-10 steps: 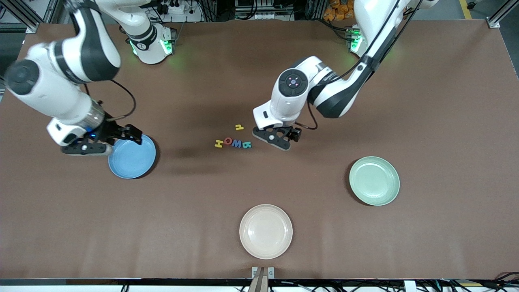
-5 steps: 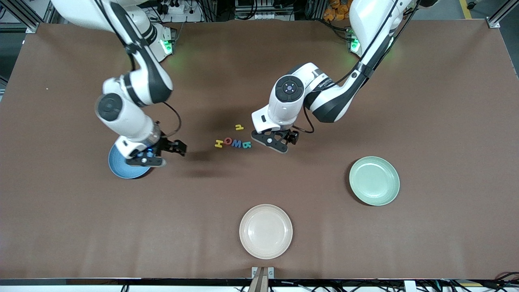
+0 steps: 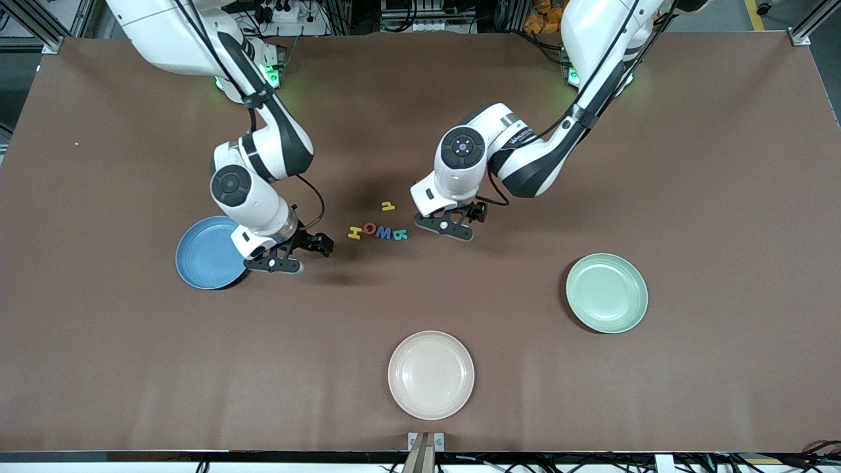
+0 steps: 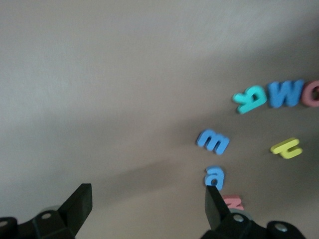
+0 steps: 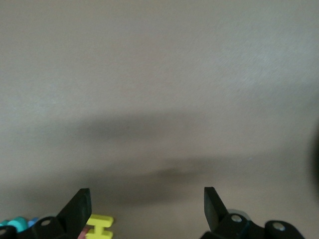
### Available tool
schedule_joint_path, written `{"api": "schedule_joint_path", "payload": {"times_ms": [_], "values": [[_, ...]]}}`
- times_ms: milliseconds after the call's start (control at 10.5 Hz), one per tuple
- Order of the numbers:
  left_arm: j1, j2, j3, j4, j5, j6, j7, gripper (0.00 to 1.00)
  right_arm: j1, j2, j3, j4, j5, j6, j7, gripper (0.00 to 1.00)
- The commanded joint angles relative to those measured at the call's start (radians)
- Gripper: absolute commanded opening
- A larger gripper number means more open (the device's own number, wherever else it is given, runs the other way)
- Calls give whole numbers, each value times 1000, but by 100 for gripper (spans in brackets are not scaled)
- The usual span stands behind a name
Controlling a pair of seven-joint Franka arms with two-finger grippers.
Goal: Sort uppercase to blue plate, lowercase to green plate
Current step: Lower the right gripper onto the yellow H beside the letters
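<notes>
1. Nothing is sorted yet, as I judge it: the round medium-blue shallow plate (image 3: pixel 204 253), the round pale mint-green shallow plate (image 3: pixel 606 292) and the round cream plate (image 3: pixel 430 374) all lie bare on the brown tabletop (image 3: pixel 690 164).
2. The foam letters sit mid-tabletop. A row runs yellow capital H (image 3: pixel 355 232), red capital Q (image 3: pixel 369 228), blue capital W (image 3: pixel 384 232), teal capital R (image 3: pixel 399 234); the small yellow h (image 3: pixel 388 207) lies at about 1 o'clock from the Q.
3. The right gripper (image 3: pixel 320 244) is low between the blue plate and the H, fingers spread wide, holding nothing.
4. The left gripper (image 3: pixel 476 214) is low beside the R, toward the left arm's end, fingers equally wide and empty.
5. All eight letters remain to be moved.
6. Hidden from the front by the left gripper: the small blue m (image 4: pixel 213 141), small blue a (image 4: pixel 215 176) and a pinkish-red letter (image 4: pixel 233 201), partly covered by a finger, so its shape is unclear.
</notes>
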State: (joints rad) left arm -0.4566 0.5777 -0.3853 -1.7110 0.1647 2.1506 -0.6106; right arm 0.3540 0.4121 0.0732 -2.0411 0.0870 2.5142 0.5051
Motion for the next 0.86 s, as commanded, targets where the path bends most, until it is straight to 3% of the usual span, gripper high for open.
{"api": "schedule_joint_path", "payload": {"times_ms": [0, 381, 571, 762], "values": [[-20, -10, 8, -22, 32, -34, -150, 100, 49, 39, -4, 27, -13, 1, 139, 100], [-20, -12, 5, -41, 29, -35, -336, 100, 121, 99, -3, 47, -214, 6, 451, 89], [2, -33, 5, -41, 29, -37, -328, 100, 123, 109, -3, 48, -227, 23, 467, 80], [61, -50, 2, -35, 30, -43, -287, 100, 122, 126, -3, 48, -225, 41, 469, 77]]}}
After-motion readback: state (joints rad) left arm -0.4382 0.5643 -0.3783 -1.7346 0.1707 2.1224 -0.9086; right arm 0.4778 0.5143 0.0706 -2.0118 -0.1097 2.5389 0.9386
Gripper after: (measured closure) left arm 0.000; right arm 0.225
